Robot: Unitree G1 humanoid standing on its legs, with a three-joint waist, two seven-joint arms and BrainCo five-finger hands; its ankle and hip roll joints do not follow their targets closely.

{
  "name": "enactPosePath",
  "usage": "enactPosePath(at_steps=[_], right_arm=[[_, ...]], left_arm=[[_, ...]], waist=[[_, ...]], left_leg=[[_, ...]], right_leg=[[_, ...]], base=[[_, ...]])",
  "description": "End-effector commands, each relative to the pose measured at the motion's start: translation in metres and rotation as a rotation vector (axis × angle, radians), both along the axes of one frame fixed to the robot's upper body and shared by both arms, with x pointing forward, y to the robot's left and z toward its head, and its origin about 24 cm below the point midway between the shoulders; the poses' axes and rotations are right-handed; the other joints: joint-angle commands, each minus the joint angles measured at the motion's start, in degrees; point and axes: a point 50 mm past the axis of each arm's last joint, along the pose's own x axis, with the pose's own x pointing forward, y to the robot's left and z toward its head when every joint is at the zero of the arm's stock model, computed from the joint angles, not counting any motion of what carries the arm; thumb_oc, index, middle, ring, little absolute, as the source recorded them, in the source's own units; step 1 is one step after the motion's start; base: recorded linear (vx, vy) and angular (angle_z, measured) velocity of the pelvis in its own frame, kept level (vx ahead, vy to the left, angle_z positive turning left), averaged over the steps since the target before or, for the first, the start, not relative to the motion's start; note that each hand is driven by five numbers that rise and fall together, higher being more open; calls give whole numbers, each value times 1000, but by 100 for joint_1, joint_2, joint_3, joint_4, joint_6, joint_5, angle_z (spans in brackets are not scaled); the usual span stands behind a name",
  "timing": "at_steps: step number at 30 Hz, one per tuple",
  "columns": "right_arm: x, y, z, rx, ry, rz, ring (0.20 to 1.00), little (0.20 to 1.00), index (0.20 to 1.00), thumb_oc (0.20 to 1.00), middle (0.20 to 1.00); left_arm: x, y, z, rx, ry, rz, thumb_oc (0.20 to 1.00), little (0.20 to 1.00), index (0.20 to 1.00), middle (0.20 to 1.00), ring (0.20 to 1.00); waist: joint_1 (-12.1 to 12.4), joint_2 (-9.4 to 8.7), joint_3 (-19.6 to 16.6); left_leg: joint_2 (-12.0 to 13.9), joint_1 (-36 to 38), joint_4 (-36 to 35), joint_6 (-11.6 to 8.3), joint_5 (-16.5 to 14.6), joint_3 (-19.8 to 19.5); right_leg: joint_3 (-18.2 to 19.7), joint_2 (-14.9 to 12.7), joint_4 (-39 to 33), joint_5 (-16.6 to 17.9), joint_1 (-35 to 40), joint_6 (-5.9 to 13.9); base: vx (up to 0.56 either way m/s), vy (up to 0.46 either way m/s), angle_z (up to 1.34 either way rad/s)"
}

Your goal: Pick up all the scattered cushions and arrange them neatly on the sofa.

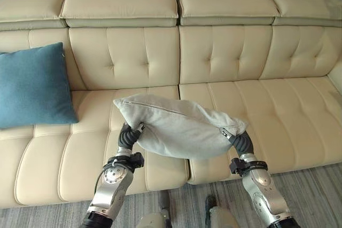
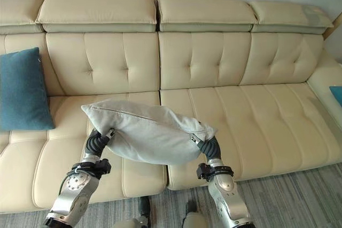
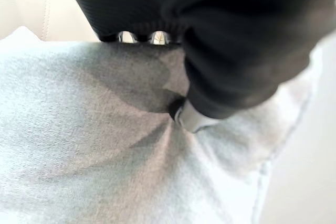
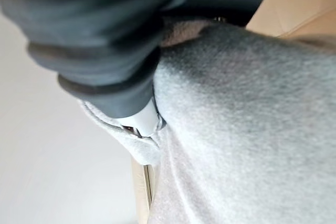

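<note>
You have the grey cushion (image 1: pixel 179 129) at centre frame, above the sofa (image 1: pixel 256 105) seat, left robot hand (image 3: pixel 197 116) and right robot hand (image 4: pixel 142 116) each pinching an end. Carry it level toward the backrest beside the blue cushion (image 1: pixel 33 85), and release both ends together.

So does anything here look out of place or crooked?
Only the grey cushion, which sags between the left hand and right hand above the sofa seat's front edge. The blue cushion leans tidily against the backrest.
</note>
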Motion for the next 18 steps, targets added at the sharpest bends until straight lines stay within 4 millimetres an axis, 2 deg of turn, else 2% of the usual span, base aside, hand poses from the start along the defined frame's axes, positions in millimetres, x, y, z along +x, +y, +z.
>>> enactPosePath(at_steps=[1,5,11,16,18], right_arm=[[15,1,42,17,-220,29,200,200,200,200,200],[18,4,45,11,-229,39,200,200,200,200,200],[36,17,70,-36,-326,67,200,200,200,200,200],[62,34,102,-78,-426,87,200,200,200,200,200],[67,36,104,-92,-420,92,200,200,200,200,200]], left_arm=[[10,-9,45,0,-257,-53,200,200,200,200,200],[12,-13,45,-2,-258,-57,200,200,200,200,200],[25,-27,60,12,-319,-61,200,200,200,200,200],[51,-46,84,28,-392,-88,200,200,200,200,200],[57,-50,85,41,-387,-93,200,200,200,200,200]], waist=[[42,-97,-378],[63,-99,-493],[121,-111,-583],[171,-146,-576],[181,-163,-547]], left_leg=[[466,335,42,-682,-594,-53],[495,451,-9,-723,-621,-110],[525,606,-34,-786,-671,-207],[526,536,-34,-820,-681,-245],[533,486,-34,-822,-679,-252]], right_leg=[[-299,191,-128,74,745,-85],[-395,209,-297,72,1007,-104],[-553,218,-444,17,1338,-136],[-615,210,-469,5,1329,-126],[-611,206,-446,-1,1274,-125]], base=[[92,-49,34],[110,-68,17],[81,-33,3],[50,-8,9],[15,-10,7]])
